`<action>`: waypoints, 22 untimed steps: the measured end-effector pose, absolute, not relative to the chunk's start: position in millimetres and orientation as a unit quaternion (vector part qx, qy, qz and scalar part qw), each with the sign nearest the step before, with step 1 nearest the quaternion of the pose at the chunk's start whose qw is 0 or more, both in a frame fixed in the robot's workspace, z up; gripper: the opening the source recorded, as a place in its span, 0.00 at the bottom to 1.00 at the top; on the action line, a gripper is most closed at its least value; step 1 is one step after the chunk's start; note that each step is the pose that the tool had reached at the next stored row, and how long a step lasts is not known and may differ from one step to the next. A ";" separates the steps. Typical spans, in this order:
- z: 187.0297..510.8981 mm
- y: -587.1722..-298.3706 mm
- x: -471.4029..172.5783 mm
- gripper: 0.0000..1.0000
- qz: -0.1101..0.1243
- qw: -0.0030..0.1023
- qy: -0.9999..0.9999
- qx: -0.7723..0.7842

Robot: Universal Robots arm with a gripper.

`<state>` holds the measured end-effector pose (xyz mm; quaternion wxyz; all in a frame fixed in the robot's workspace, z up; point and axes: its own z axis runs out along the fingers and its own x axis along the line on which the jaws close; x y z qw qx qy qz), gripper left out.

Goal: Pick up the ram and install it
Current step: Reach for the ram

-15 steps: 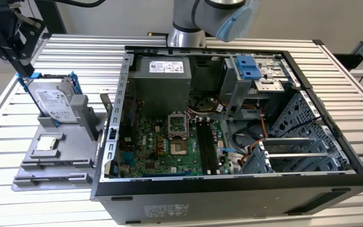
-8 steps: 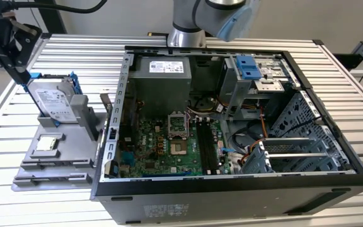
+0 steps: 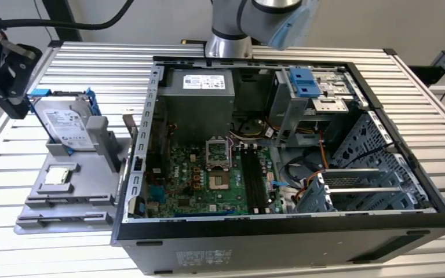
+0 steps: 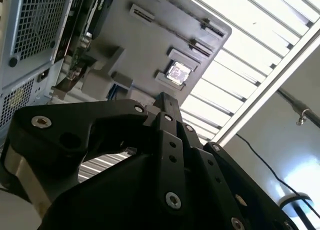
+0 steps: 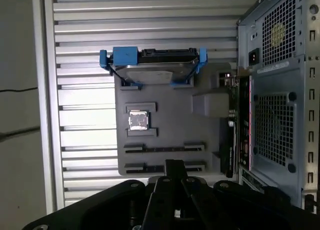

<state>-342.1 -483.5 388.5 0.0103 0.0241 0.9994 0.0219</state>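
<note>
The end effector (image 5: 173, 166) is pictured closed with nothing held, poised above the grey parts tray (image 5: 165, 97) on the slatted surface (image 5: 80, 40). The ram (image 5: 165, 148), judged to be the thin dark strip, is stood on edge in a long tray slot. A clean pick is judged to need centring over its mid-length and gripping across its flat faces. A hard drive (image 5: 155, 72) and a processor chip (image 5: 138, 120) are also kept in the tray. The memory sockets (image 3: 255, 174) are seen inside the open computer case (image 3: 284, 229) alongside.
</note>
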 end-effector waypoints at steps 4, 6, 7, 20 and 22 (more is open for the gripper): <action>388.0 -496.4 -342.9 0.00 0.022 0.010 0.999 0.024; 387.8 -503.8 -343.1 0.00 0.022 0.010 0.999 0.024; 387.8 -507.1 -343.2 0.00 0.022 0.010 0.999 0.024; 387.4 -525.5 -343.9 0.00 0.022 0.010 0.999 0.024; 387.4 -525.5 -343.9 0.00 0.022 0.009 0.999 0.024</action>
